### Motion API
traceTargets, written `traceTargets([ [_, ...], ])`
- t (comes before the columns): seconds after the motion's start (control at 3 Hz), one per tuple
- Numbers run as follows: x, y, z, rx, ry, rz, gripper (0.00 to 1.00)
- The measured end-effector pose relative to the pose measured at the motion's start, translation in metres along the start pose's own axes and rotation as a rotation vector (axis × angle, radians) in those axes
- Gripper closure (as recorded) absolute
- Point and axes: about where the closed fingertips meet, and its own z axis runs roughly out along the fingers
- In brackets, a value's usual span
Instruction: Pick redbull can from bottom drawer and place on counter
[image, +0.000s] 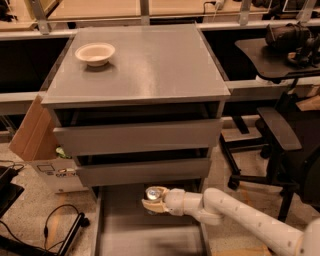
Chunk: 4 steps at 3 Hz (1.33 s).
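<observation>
The redbull can (153, 193) shows its shiny silver top above the open bottom drawer (120, 230), in front of the upper drawers. My gripper (152, 202), on the white arm coming in from the lower right, is closed around the can, its tan fingers (150, 206) wrapped on the can's body. The can stands upright, well above the drawer floor. The counter (150, 65) is the flat grey top of the cabinet, above.
A cream bowl (95, 53) sits at the counter's back left. Two upper grey drawers (137, 137) stick out slightly above the can. A cardboard box (35, 135) and cables lie at the left. A black office chair (282, 145) stands at the right.
</observation>
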Motion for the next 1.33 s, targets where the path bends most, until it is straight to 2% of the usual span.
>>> traceTargets([
  [0.33, -0.116, 0.079, -0.035, -0.086, -0.030, 0.093, 1.00],
  [0.67, -0.216, 0.112, -0.051, -0.139, -0.038, 0.069, 1.00],
  [1.0, -0.327, 0.105, -0.063, -0.113, -0.025, -0.001, 1.00],
  [1.33, -0.425, 0.081, -0.069, -0.051, -0.011, -0.070, 1.00],
])
